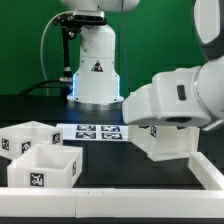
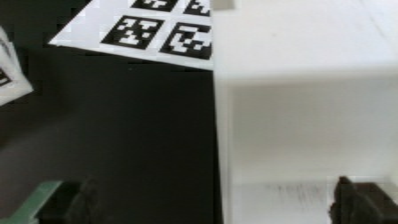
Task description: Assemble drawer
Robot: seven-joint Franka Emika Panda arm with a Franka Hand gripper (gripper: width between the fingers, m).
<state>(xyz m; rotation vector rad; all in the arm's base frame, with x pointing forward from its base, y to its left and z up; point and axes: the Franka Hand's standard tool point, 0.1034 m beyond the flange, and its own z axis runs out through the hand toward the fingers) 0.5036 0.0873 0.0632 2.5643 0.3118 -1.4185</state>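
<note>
Drawer casing point(image 1: 168, 142) sat on the black surface point(image 1: 115, 168) at the exterior view's right, just beside the marker board point(image 1: 95, 132), one long edge running toward that board, its opening in view. My fingers point(image 2: 370, 200) stood spread wide, gripping nothing.

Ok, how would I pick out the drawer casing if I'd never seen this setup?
Find the robot's white base at the back, with the marker board lying flat before it. At the exterior view's right of that board, beneath the end effector, stands the casing. It stands alone under the arm, whereas the two small open-topped trays cluster at the exterior view's left.
</note>
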